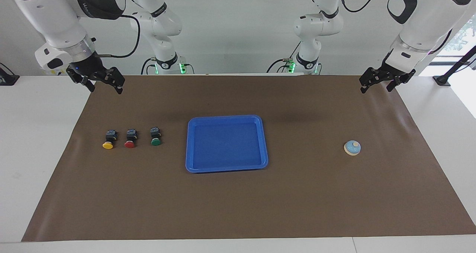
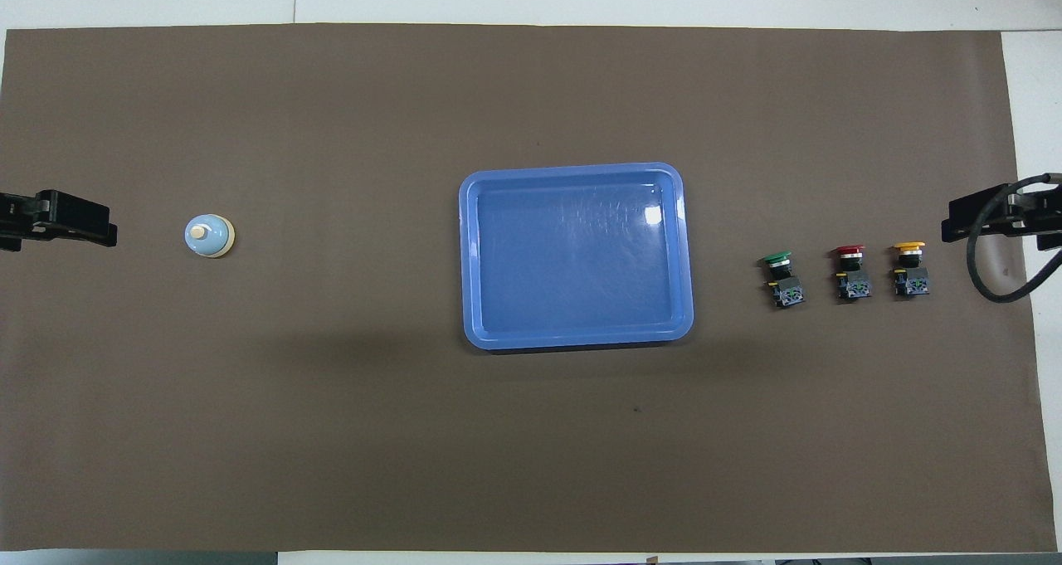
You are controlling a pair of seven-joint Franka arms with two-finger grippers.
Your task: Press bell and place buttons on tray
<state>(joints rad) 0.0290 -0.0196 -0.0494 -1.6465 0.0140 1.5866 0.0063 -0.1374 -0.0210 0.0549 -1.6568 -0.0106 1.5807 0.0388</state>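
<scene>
**Both arms raised at the table's ends, tray bare, bell and buttons untouched**

A brown mat is seen spread over the white table. At the centre of both views the blue tray is laid flat on the mat, and nothing is seen inside it.

In the facing view the three buttons are lined up in a row at centre left, well apart from the tray: the yellow button at the outer end, the red button in the middle and the green button closest to the tray. All three are laid on their sides, with caps turned toward the lower edge of that frame. In the overhead view the same row is found at centre right.

The bell is set upright at centre right of the facing view, at centre left of the overhead view.

The right gripper is held in the air at upper left of the facing view, over the mat's corner. Its jaws are spread wide and nothing is held. The left gripper is held up at upper right, likewise spread wide and holding nothing.
</scene>
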